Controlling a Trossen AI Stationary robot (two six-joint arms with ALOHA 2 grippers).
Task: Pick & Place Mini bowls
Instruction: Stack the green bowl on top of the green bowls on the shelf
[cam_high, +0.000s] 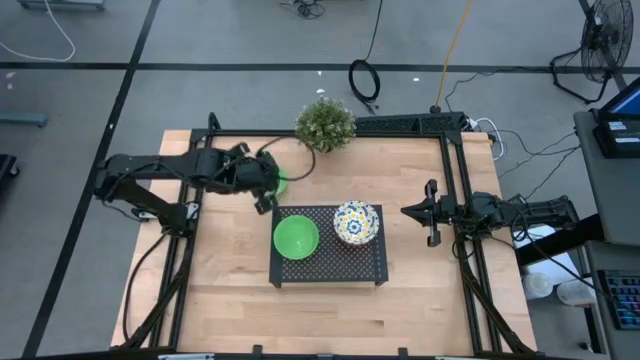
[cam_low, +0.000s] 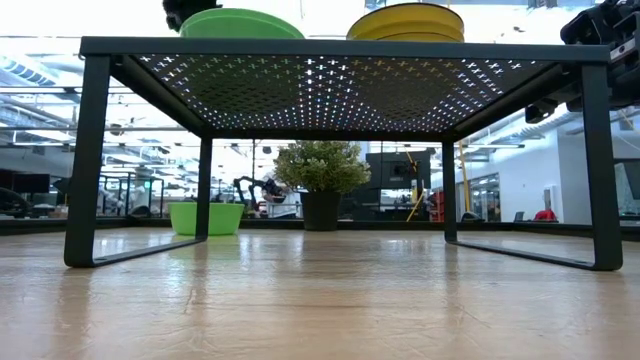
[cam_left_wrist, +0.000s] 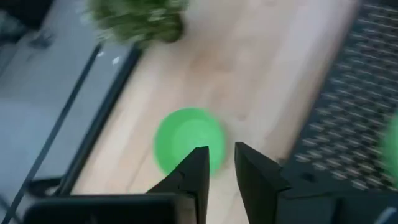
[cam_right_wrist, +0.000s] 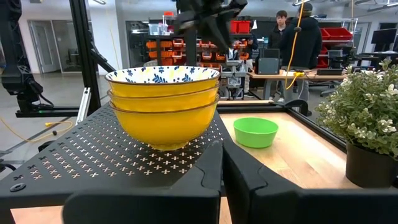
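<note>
One green mini bowl rests by its base on the wooden table beside the rack, also seen in the low view. Another green mini bowl sits on the black perforated rack. Next to it stands a stack of three floral mini bowls, yellow outside. My left gripper hovers above the table bowl, slanting down, open with nothing between its fingers; in the right wrist view it is well clear of that bowl. My right gripper waits shut at the rack's right side, pointing level.
A potted plant stands at the table's far edge, just behind the table bowl. The black frame rails run along the table's sides. Bare wood lies in front of the rack. People stand in the room beyond.
</note>
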